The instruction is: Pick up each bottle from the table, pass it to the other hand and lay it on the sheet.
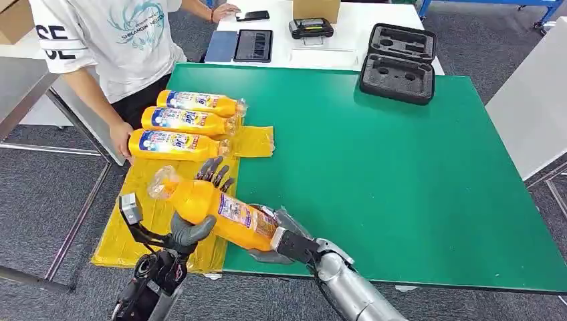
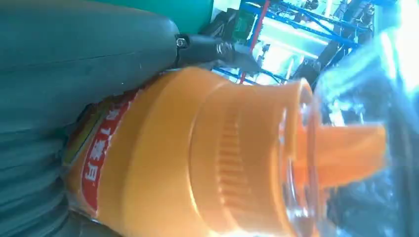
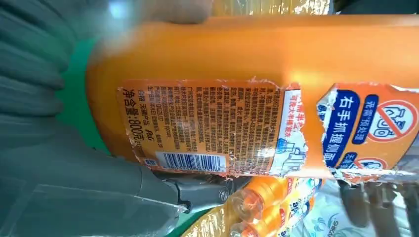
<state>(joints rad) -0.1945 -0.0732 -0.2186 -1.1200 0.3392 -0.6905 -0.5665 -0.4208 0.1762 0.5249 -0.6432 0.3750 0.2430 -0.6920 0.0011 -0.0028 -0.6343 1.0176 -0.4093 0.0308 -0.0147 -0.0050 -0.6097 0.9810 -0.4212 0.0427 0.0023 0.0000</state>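
— Largest things around?
— Green table (image 1: 401, 174), filling most of the head view. On its left edge, hanging over the side, yellow sheet (image 1: 154, 221). Behind, white table (image 1: 374, 30) with black foam case (image 1: 399, 63), tablet (image 1: 253, 45), phone (image 1: 252, 15) and small black device (image 1: 311, 28).
— On the sheet?
— Three laid bottles (image 1: 179, 122) side by side at the far end, caps pointing right. Person in a white shirt (image 1: 110, 40) just beside them, one hand (image 1: 122, 140) touching the nearest.
— And the task's bottle?
— Held bottle (image 1: 214, 207), orange, tilted above the sheet's right edge, cap end up and to the left. Gripped from both ends: left hand (image 1: 194, 227) wrapped round the upper body, dark fingers (image 1: 215, 170) showing past it; right hand (image 1: 277, 234) cupped under the base end.
— Anything in the way?
— Below it, bare sheet; laid bottles near, farther along.
— Told by the wrist views alone?
— From the left wrist, ribbed orange cap (image 2: 237, 153) under clear wrap (image 2: 356, 108), close up. From the right wrist, torn back label (image 3: 207, 126) with barcode, grey finger (image 3: 99, 197) pressed beneath it.
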